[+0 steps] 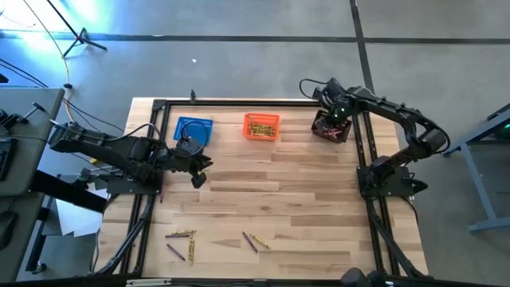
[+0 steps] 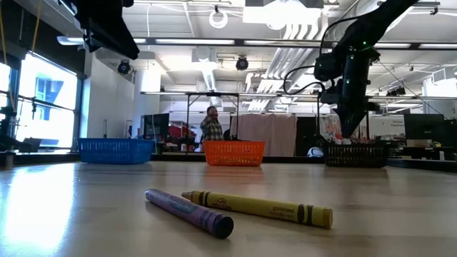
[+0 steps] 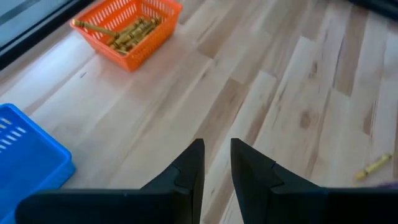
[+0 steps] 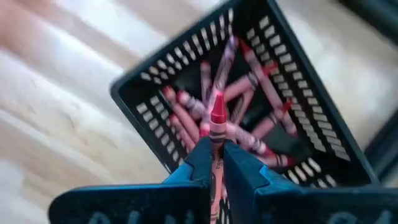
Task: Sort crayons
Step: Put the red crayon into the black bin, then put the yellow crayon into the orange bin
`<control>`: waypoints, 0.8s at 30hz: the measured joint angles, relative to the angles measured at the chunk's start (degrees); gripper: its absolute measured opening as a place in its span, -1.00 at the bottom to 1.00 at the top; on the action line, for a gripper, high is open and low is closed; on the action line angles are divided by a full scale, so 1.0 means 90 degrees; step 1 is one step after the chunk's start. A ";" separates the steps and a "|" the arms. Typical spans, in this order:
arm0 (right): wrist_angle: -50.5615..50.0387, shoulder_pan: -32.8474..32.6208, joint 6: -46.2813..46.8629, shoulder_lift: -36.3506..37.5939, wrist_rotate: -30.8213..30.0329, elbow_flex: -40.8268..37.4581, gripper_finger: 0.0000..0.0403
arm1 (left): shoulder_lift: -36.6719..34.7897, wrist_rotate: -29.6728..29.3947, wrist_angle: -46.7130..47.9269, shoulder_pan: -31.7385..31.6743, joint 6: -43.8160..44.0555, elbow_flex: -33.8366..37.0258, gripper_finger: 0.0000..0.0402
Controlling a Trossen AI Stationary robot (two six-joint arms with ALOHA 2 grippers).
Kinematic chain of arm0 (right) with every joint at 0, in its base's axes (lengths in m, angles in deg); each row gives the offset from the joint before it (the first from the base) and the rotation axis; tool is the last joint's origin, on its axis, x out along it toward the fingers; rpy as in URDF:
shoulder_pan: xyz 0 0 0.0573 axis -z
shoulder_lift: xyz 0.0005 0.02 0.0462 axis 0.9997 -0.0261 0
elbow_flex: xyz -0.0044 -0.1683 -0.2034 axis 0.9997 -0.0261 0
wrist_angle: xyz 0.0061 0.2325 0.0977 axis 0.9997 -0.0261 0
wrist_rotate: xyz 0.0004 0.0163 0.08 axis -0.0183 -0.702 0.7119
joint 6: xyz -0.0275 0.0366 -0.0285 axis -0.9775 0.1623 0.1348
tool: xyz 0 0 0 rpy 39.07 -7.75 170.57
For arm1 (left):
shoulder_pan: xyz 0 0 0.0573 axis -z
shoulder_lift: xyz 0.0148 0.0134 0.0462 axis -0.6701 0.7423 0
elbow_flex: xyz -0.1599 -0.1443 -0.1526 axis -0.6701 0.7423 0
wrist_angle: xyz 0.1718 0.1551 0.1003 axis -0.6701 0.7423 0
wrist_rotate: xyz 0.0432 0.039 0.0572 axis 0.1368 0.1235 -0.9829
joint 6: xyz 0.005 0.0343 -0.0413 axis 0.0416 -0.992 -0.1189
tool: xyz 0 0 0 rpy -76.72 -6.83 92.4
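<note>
Crayons were already largely sorted by colour, judging from how they lay. Taking the orange mesh basket (image 1: 261,127) at the table's far middle as landmark: to its left stood the blue mesh basket (image 1: 193,130), whose contents could not be made out, with the left gripper (image 1: 199,177) hovering just in front of it over bare wood, its dark fingers (image 3: 189,168) standing a narrow gap apart and holding nothing. The orange basket itself held a heap of thin yellow-gold crayons (image 3: 127,32), too many to count. To its right the black mesh basket (image 4: 261,81) held about ten reddish-pink crayons, lying crossed over one another. The right gripper (image 4: 216,163) hung directly above that basket, pinched tight on one reddish-pink wax crayon (image 4: 217,121) with its tip pointing down into the pile; that one looked ready to be released.

What remained lay well in front of the orange basket, near the table's front edge: about six loose crayons in two small groups, roughly four on the left (image 1: 180,241) and two on the right (image 1: 255,241), yellow and purple among them. The low view showed a dark purple crayon (image 2: 189,212) touching a yellow crayon (image 2: 260,208).

Three baskets, two arms; most of the sorting looked done.
</note>
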 joint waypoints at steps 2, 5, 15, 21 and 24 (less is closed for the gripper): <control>0.0350 0.0000 0.0013 0.0111 -0.0008 -0.0125 -0.94 | 0.0000 -0.0002 -0.0133 -0.0073 0.0000 0.0000 -0.68; 0.0525 0.0000 -0.0028 0.0151 -0.0174 -0.0153 -0.94 | 0.0000 -0.0006 -0.0379 -0.0164 0.0000 0.0000 -0.68; 0.0538 0.0000 -0.0308 0.0156 -0.0210 -0.0153 -0.79 | -0.0002 -0.0010 -0.0925 -0.0266 0.0000 0.0000 -0.68; 0.0448 0.0000 -0.0461 0.0156 -0.0249 -0.0153 -0.55 | -0.0002 -0.0013 -0.1050 -0.0266 -0.0002 0.0000 -0.68; -0.0080 -0.0002 -0.0268 0.0156 0.0286 -0.0057 -0.48 | -0.0002 -0.0095 -0.1041 -0.0266 -0.0002 0.0000 -0.68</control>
